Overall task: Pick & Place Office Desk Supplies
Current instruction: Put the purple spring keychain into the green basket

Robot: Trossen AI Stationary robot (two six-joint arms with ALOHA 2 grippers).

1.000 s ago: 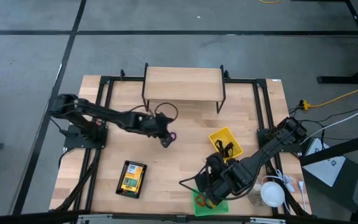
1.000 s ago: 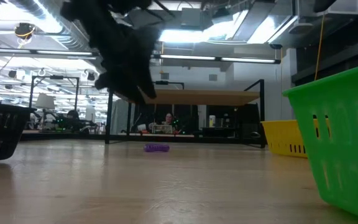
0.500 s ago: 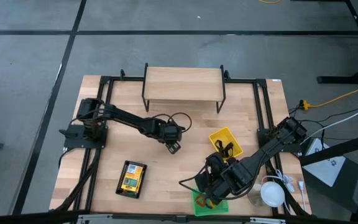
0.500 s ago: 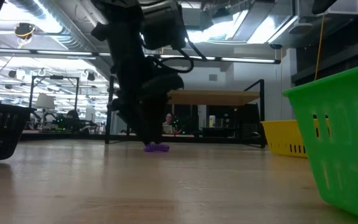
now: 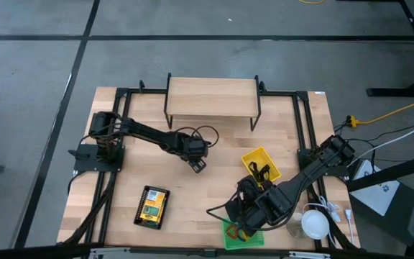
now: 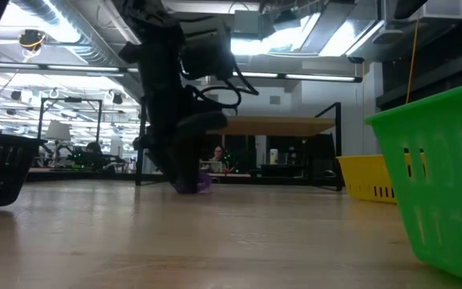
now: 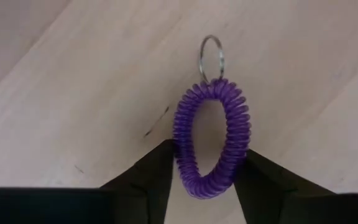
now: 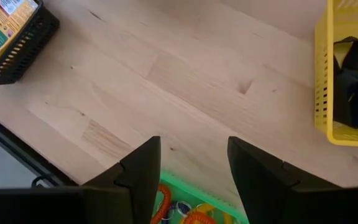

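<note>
The purple coil ring (image 7: 211, 140), with a small metal key ring (image 7: 211, 57) at its far end, lies on the wood mid-table. My left gripper (image 5: 198, 164) reaches down over it and is closing on its near end. In the low view the ring (image 6: 204, 183) peeks out beside the dark fingers. My right gripper (image 8: 191, 168) hangs open above the green bin (image 8: 194, 208), which holds orange rings. A yellow printed box sits in the black mesh tray (image 5: 152, 206). My left gripper has the near end of the purple coil (image 7: 191, 180) between its two fingers, one fingertip (image 7: 160, 168) on each outer side of the loop. The fingers come from above, slanting down. The coil's far end with the key ring points away from the fingers, close to the table.
The yellow bin (image 5: 261, 167) with black clips stands right of the ring. The green bin (image 5: 239, 234) is at the near edge. A wooden shelf riser (image 5: 212, 97) spans the far side. Bare wood lies between the tray and the bins.
My left gripper has come down from above onto the purple ring and now stands around it at table height. In the last half second it has sunk closer to the table top. My right arm has kept still.
</note>
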